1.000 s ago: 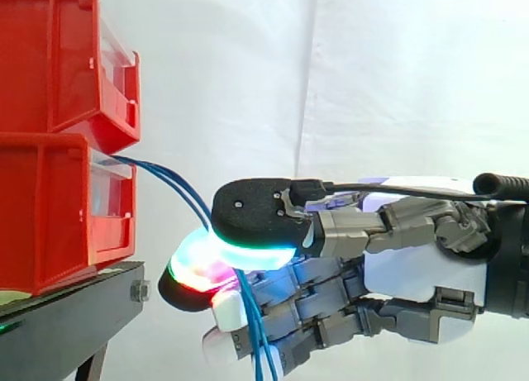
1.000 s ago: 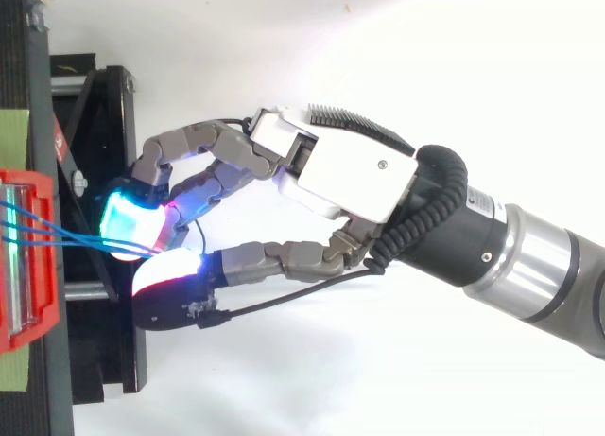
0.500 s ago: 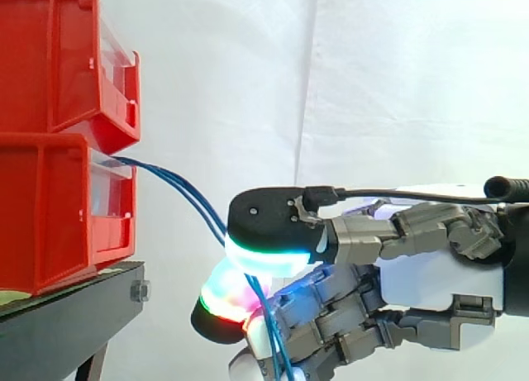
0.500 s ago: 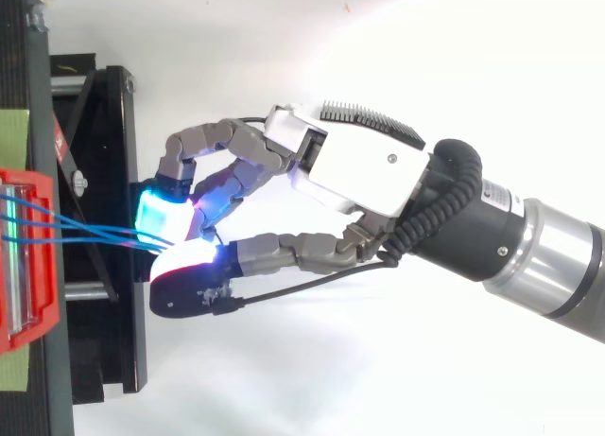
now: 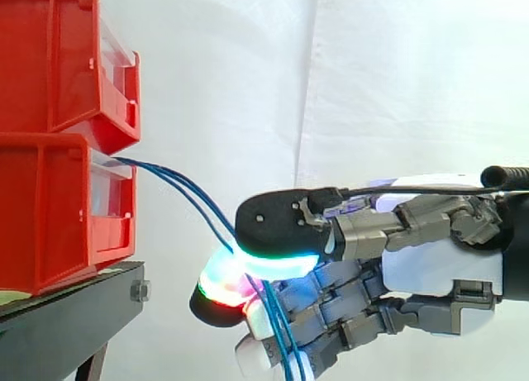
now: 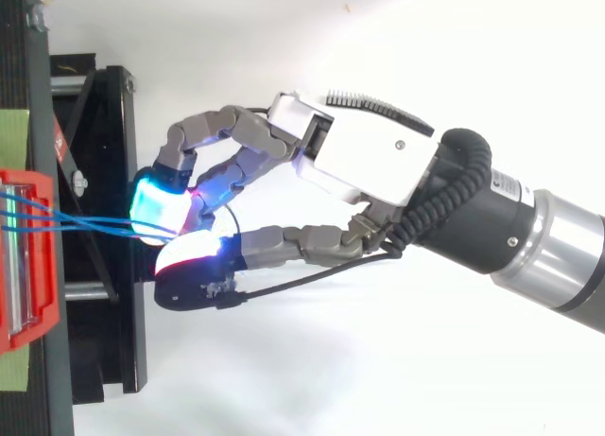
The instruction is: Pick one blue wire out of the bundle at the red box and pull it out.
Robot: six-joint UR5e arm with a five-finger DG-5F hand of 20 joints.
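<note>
starting far left: lower red box (image 5: 58,207) sits on the black stand (image 5: 66,315) with an upper red bin (image 5: 50,59) stacked on it, white curtain (image 5: 372,83) behind. blue wires (image 5: 169,176) leave the front of the lower box and slope right and down, well clear of the stand. from above they fan out at the box (image 6: 47,294) and converge (image 6: 95,225) just before the fingertips (image 6: 156,204).

the hand (image 5: 430,269) is to the right, palm (image 6: 369,157) side-on, fingers curled. the thumb pad (image 5: 277,232) is pressed down onto the finger pads with the wires clamped between them. loose ends hang below the pinch, past the lower fingers.

risk, as a judgement: more than one strand looks to go into the pinch, so a pull would likely drag several out, not one. cannot tell the exact strand count inside the pads. thin wire between soft rounded pads could also slip if the pull goes sideways or the clamp eases. if the wires are snagged inside the box, a hard pull could tug the box forward on the stand.
</note>
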